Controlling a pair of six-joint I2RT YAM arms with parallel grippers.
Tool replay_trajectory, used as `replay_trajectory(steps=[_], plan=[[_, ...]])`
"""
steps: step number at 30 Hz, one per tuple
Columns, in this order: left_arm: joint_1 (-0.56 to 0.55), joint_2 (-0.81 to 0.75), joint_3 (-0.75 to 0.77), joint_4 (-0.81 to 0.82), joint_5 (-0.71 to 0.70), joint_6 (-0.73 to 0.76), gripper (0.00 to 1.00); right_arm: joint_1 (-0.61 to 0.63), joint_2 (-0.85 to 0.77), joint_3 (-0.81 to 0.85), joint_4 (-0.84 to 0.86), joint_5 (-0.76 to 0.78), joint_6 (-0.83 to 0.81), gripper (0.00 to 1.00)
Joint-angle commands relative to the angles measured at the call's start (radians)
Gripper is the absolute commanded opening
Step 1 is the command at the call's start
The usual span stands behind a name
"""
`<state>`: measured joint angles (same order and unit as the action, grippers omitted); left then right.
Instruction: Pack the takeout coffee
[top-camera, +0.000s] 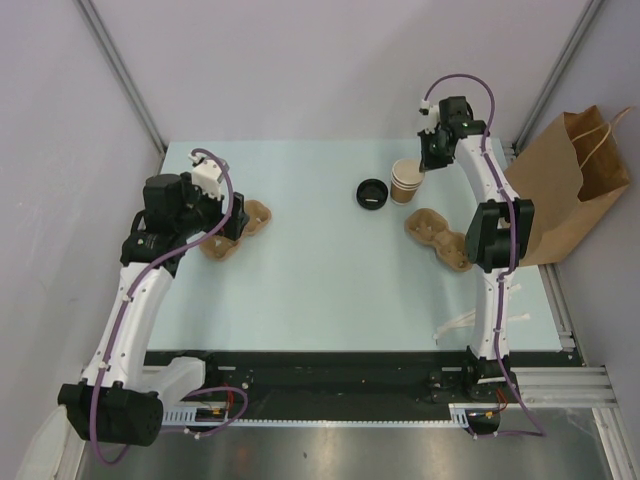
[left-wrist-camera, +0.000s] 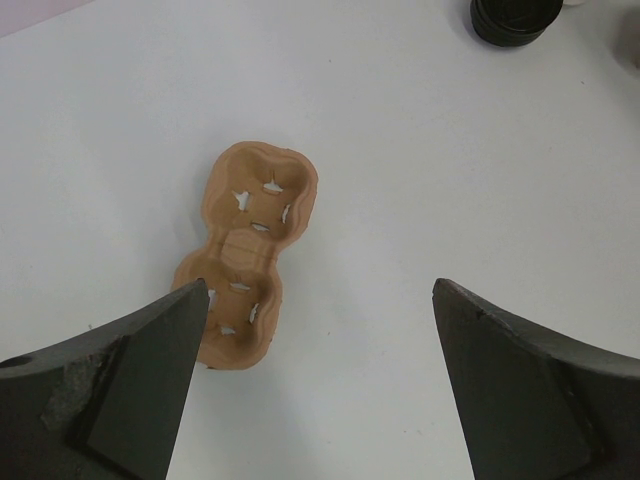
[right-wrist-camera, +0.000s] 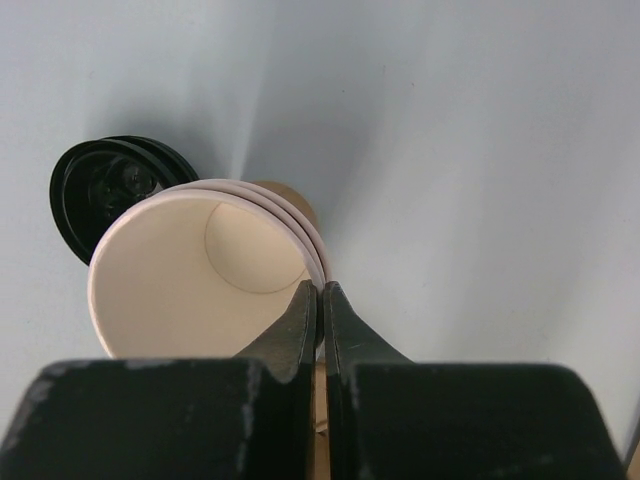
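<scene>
While left pincer (left-wrist-camera: 320, 290) hangs released, right pincer (right-wrist-camera: 321, 292) clenched on rim of tan takeout coffee (right-wrist-camera: 180, 285), cream inside, upright

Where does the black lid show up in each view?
Top external: black lid mid-table, just left of the paper cup.
Left wrist: lid at top edge, right of centre, cut off.
Right wrist: lid at left, behind the cup.
Shared landmark: paper cup (top, right wrist only).

A black lid (top-camera: 372, 193) lies just left of the right claw (right-wrist-camera: 321, 300), a pulp tray (top-camera: 440, 238) in front of it, a paper bag (top-camera: 570, 190) off to its right, and a second pulp tray (left-wrist-camera: 245, 255) beneath the left claw (left-wrist-camera: 320, 285).
</scene>
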<state>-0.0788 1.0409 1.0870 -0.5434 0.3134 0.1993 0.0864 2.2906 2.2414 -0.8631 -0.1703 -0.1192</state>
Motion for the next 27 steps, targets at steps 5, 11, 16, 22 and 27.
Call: replay_trajectory(steps=[5, 11, 16, 22, 27], plan=[[-0.091, 0.152, 0.095, 0.081, 0.104, -0.122, 0.95, -0.004, -0.083, 0.061, -0.031, -0.032, 0.01, 0.0], [-0.332, 0.436, 0.327, 0.236, 0.199, -0.274, 0.75, -0.002, -0.088, 0.063, -0.031, -0.046, 0.024, 0.0], [-0.438, 0.767, 0.594, 0.382, 0.25, -0.472, 0.6, -0.002, -0.092, 0.055, -0.04, -0.037, 0.02, 0.0], [-0.493, 1.105, 0.933, 0.436, 0.244, -0.638, 0.6, -0.005, -0.098, 0.044, -0.039, -0.025, 0.012, 0.0], [-0.5, 1.258, 1.07, 0.486, 0.213, -0.733, 0.59, -0.01, -0.089, 0.058, -0.047, -0.032, 0.006, 0.0]])
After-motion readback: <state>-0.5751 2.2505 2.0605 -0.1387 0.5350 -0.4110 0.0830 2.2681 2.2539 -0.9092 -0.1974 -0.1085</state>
